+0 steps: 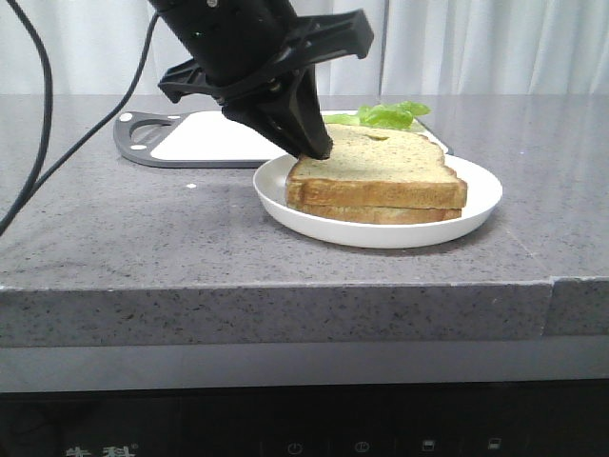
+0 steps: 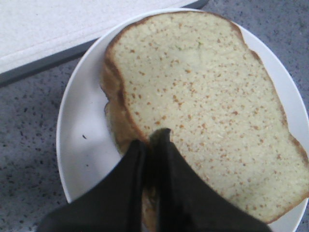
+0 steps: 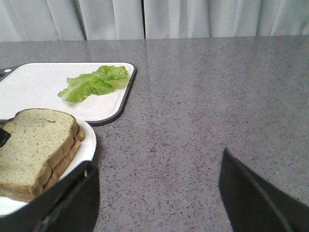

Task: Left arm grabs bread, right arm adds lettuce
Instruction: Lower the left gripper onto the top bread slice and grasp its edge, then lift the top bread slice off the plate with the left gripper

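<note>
Two toast slices lie stacked on a white plate (image 1: pixel 479 203). The bread (image 1: pixel 376 157) is the thicker top slice, pale-faced with a brown crust. My left gripper (image 1: pixel 317 149) is shut on the bread's near-left edge. In the left wrist view (image 2: pixel 150 140) one finger lies on the bread's face (image 2: pixel 203 82) and the other against its crust. The lettuce (image 1: pixel 385 115) lies behind the plate on a white cutting board (image 1: pixel 209 138). The right wrist view shows the lettuce (image 3: pixel 94 83) lying loose. My right gripper (image 3: pixel 158 162) is open and empty over the bare counter, right of the plate (image 3: pixel 87 145).
The thinner slice (image 1: pixel 381 213) lies under the bread. The cutting board (image 3: pixel 29 87) has a dark rim and sits at the back of the grey speckled counter (image 3: pixel 207 96). A black cable (image 1: pixel 43 133) hangs at the left. White curtains close the back.
</note>
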Controlling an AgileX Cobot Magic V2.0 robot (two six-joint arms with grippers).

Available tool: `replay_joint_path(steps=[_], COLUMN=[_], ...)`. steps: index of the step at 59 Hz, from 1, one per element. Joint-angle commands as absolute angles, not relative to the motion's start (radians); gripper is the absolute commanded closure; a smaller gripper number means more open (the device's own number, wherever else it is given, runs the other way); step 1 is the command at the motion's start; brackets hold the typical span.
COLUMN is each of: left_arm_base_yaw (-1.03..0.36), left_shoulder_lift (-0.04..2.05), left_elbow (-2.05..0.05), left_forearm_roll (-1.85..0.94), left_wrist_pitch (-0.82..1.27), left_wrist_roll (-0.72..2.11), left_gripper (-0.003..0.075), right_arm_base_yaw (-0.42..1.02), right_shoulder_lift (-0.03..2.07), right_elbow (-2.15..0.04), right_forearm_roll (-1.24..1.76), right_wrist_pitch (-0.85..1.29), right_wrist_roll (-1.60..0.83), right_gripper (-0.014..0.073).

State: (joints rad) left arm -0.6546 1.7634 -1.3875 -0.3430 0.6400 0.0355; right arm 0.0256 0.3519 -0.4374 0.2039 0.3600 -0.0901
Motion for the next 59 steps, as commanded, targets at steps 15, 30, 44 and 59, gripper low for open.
replay_joint_path(steps=[15,30,44,59], left_arm_base_yaw=[-0.654,-0.654,-0.654,-0.654], left_shoulder_lift=[1.662,1.527,1.322,1.11], left_elbow=[-1.417,-1.402,-1.213,-0.99], left_forearm_roll=[-0.344,-0.242,0.067,0.488], left_wrist_pitch=[0.555,0.459,0.304,0.238], left_wrist_roll=[0.032,0.03,-0.157,-0.484], left_gripper=[0.0741,0.0741,0.0741,0.0741], right_arm_base_yaw=[0.018,0.018,0.018,0.019], right_shoulder_lift=[0.365,0.365,0.395,0.527], right_elbow=[-0.474,-0.474,-0.474,-0.475], right_forearm_roll=[0.202,0.203,0.203,0.203], right_wrist_pitch=[0.286,0.299,0.29,0.232], right_wrist_roll=[-0.099,-0.099,-0.099,-0.1], right_gripper=[0.0057,0.0057,0.0057,0.0057])
